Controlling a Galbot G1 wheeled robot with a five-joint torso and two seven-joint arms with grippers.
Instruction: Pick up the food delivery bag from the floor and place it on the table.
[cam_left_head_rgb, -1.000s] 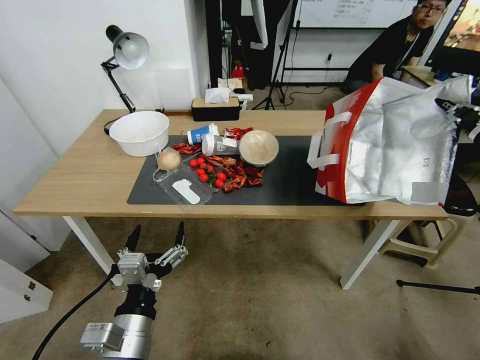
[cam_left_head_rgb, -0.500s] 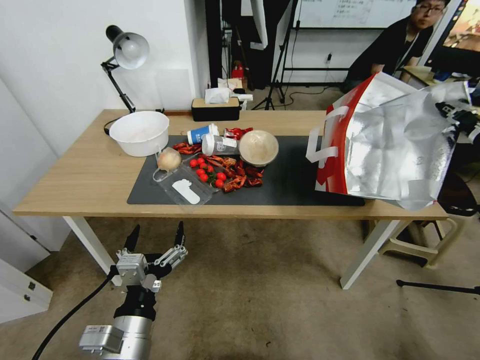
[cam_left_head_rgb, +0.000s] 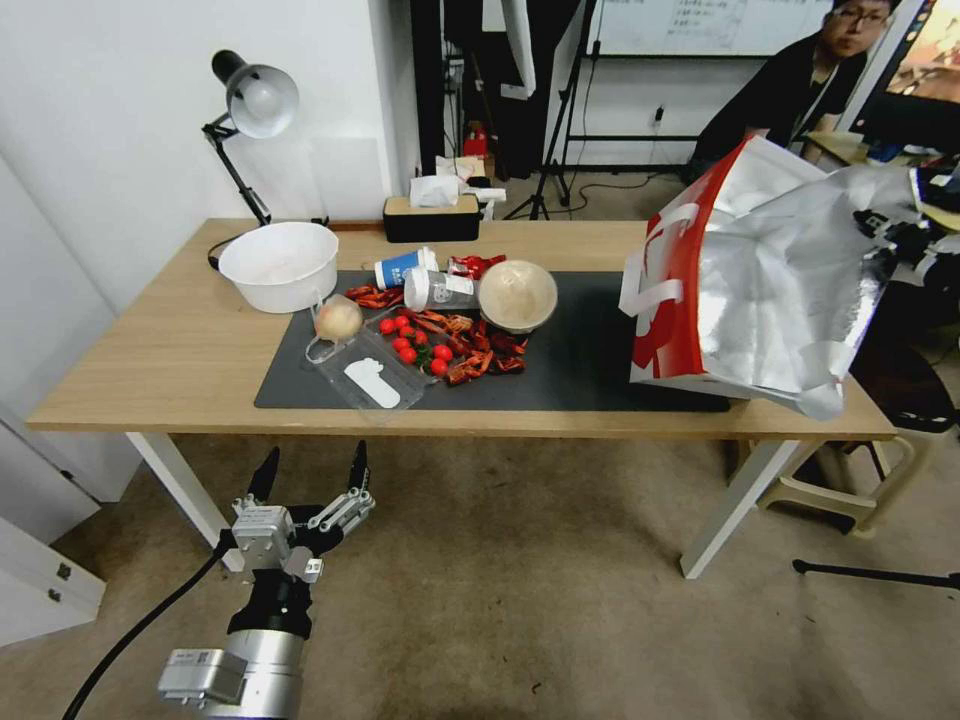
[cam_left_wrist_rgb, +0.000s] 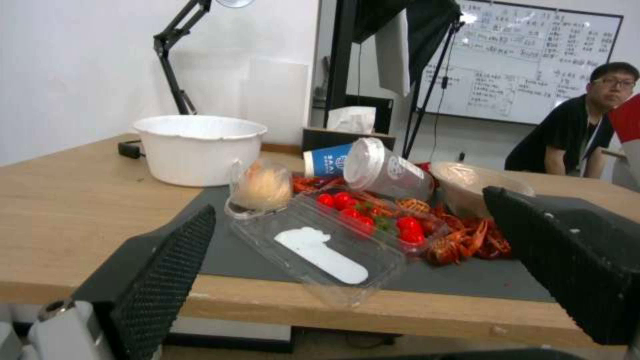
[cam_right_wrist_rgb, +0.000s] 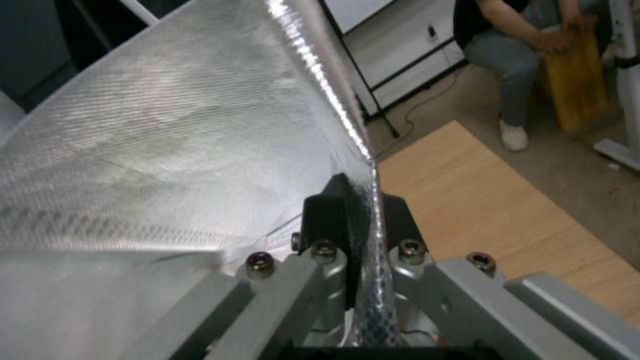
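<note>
Over the last second the food delivery bag (cam_left_head_rgb: 760, 280) has shifted left and tipped further over the table (cam_left_head_rgb: 150, 350), its red edge now leaning toward the middle while its lower corner sits on the dark mat (cam_left_head_rgb: 580, 350) at the table's right end. The right gripper (cam_right_wrist_rgb: 360, 220) is clamped on the bag's foil rim, the thin edge pinched between its two black fingers, high at the right side of the head view. The lift from the floor (cam_left_head_rgb: 520, 600) looks done, and the bag appears to bear partly on the tabletop, though it is tilted and part of it overhangs the right edge. What seems left is to settle it fully on the surface and let go. The left gripper (cam_left_head_rgb: 310, 480) hangs low in front of the table, jaws spread and empty.
</note>
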